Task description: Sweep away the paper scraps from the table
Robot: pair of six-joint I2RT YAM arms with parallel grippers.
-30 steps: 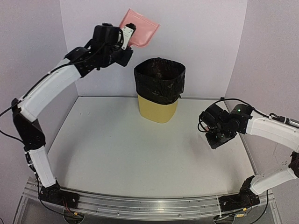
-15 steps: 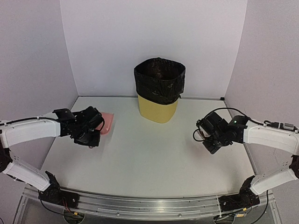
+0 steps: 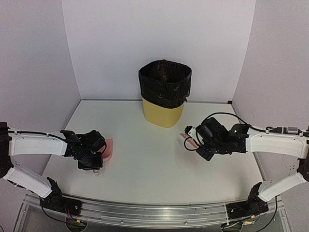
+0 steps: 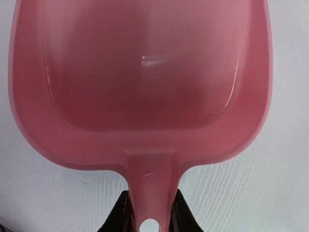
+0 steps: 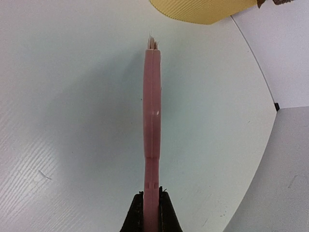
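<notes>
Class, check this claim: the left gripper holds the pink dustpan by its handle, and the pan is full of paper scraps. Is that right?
Not quite. The left gripper does hold the pink dustpan by its handle, but the pan is empty, as the left wrist view shows.

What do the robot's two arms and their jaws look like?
Both are smooth white tubes linked by chunky black joints. The left arm and right arm stand on black bases on a metal rail. Thin black cables run along each arm; a small green light glows near the right wrist. The jaws are black and narrow.
</notes>
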